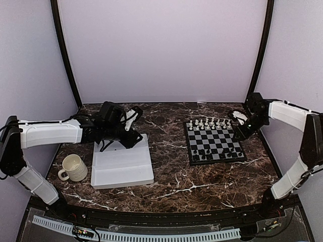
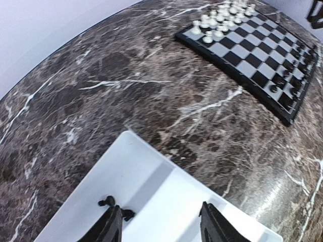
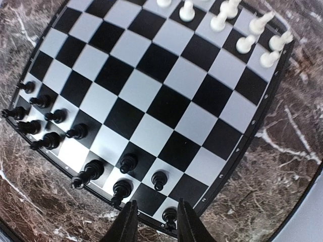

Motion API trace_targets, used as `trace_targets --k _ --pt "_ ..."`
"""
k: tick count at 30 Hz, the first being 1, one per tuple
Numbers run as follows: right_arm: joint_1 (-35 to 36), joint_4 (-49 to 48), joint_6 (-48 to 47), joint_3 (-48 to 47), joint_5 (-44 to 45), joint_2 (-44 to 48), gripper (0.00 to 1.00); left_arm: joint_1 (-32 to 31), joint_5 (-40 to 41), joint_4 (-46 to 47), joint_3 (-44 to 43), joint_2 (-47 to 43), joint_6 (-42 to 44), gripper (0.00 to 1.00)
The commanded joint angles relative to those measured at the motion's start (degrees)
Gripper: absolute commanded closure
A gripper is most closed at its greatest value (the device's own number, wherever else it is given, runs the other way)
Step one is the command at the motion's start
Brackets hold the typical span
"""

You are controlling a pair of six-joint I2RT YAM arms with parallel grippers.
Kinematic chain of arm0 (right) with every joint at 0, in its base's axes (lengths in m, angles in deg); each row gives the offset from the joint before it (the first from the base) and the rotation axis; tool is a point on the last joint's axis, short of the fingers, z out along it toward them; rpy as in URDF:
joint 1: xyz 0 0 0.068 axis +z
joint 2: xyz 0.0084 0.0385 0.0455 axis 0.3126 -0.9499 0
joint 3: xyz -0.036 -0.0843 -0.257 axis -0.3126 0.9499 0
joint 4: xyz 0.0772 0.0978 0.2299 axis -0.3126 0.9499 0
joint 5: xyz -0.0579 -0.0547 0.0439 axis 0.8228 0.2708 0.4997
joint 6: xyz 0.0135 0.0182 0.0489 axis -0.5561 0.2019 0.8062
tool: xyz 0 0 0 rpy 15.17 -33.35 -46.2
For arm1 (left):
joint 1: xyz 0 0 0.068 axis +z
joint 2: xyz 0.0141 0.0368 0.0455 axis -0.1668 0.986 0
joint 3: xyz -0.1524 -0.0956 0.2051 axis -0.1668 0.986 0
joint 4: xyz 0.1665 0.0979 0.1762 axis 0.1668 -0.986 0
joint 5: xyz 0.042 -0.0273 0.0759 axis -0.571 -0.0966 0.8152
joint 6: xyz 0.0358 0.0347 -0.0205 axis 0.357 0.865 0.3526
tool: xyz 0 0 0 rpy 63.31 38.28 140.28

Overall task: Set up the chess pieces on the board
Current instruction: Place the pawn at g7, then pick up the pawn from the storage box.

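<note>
The board [image 1: 217, 140] lies right of centre, with white chessmen [image 1: 209, 122] along its far rows and black chessmen [image 1: 212, 154] along its near rows. My left gripper [image 1: 132, 137] is open over the far part of the white tray [image 1: 121, 169]. In the left wrist view two tiny black pieces [image 2: 107, 202] lie in the tray [image 2: 166, 196] beside the left finger [image 2: 112, 226]. My right gripper [image 3: 155, 224] is part open well above the board near its right edge, with nothing between the fingers.
A cream mug [image 1: 73, 168] stands left of the tray. The dark marble table [image 1: 171, 166] ends at a black rim at the front. Purple walls close in the back and both sides.
</note>
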Motion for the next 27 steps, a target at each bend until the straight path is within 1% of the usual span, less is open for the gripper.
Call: trace_targets --k 1,2,3,5,6,9,11,15,19,23,27 --pt "-0.1 1.7 -0.1 -1.9 -2.3 4.4 0.71 4.6 11.6 -11.8 -5.1 1.8 -11.4 0.46" --pt "-0.1 1.5 -0.2 -1.9 -2.5 4.8 0.71 5.7 10.9 -13.1 -5.5 2.7 -13.4 0.47" --pt "-0.1 1.2 -0.3 -1.9 -2.7 4.9 0.7 7.8 8.7 -14.5 -5.7 3.0 -17.6 0.48" --pt "-0.1 0.6 -0.4 -1.6 -3.1 5.1 0.7 9.0 6.0 -13.6 -5.1 3.8 -23.3 0.5" --pt "-0.1 0.2 -0.3 -1.5 -3.4 5.1 0.7 9.0 5.4 -13.1 -5.0 4.6 -25.3 0.51" --pt "-0.1 -0.5 -0.3 -1.3 -4.5 4.4 0.7 9.1 4.4 -12.4 -6.2 7.4 -35.5 0.54" --pt "-0.1 -0.8 -0.5 -1.3 -5.3 3.7 0.7 9.1 4.3 -13.0 -8.0 10.2 -40.0 0.54" --pt "0.0 -1.6 -1.0 -0.9 -6.4 3.0 0.7 9.2 3.7 -15.7 -12.3 16.3 -46.5 0.51" --pt "-0.1 -2.6 -1.6 0.5 -7.5 2.8 0.7 9.2 5.4 -17.7 -14.7 19.0 -51.3 0.5" --pt "-0.1 -3.8 -2.2 2.6 -8.6 2.7 0.7 10.0 3.9 -18.6 -16.0 21.3 -55.8 0.51" --pt "-0.1 -4.7 -2.7 3.5 -8.8 2.6 0.7 10.7 1.5 -19.4 -17.9 24.3 -58.5 0.53"
